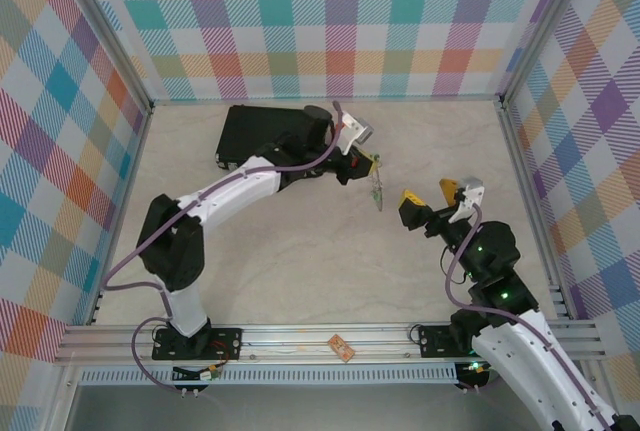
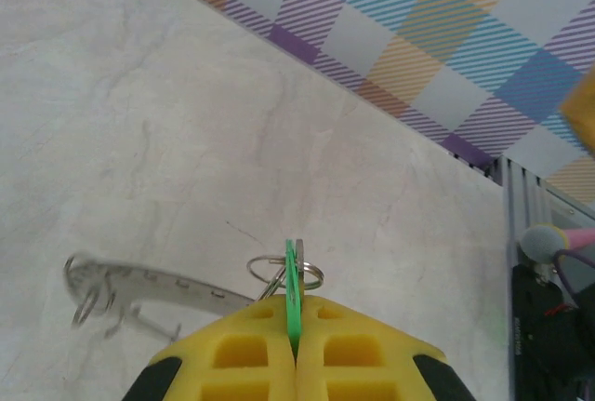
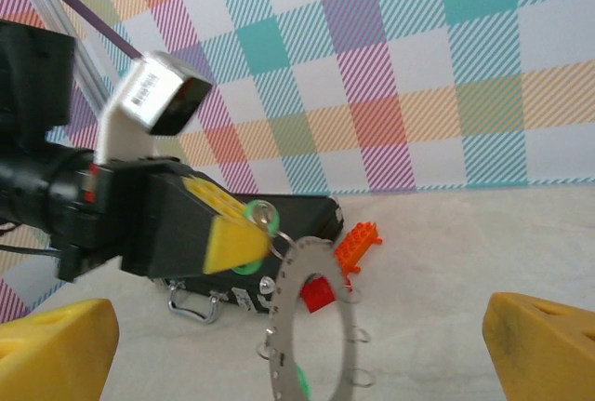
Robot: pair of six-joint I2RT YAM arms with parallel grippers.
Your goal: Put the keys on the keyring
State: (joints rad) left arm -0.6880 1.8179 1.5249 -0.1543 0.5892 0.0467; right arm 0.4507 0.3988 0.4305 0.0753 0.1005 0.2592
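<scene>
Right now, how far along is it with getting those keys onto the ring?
Seemingly done: one green-tagged key links to the keyring, which dangles from it. In hand: the left fingers pinch that tag shut. Left: a second green tag sits by the ring, attachment unclear; the right fingers stand open, empty.

White-black arms (image 1: 235,186), purple cables (image 1: 125,256), yellow-fingered tools (image 1: 372,164) (image 1: 432,196)

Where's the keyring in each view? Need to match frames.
Top external: keyring right of centre, edge-on, hanging below the left hand.
Left wrist: lower left, a flat grey band running left from the left hand.
Right wrist: bottom centre, face-on, below the left hand.
Shared landmark: the left hand, shut on a green key tag.
</scene>
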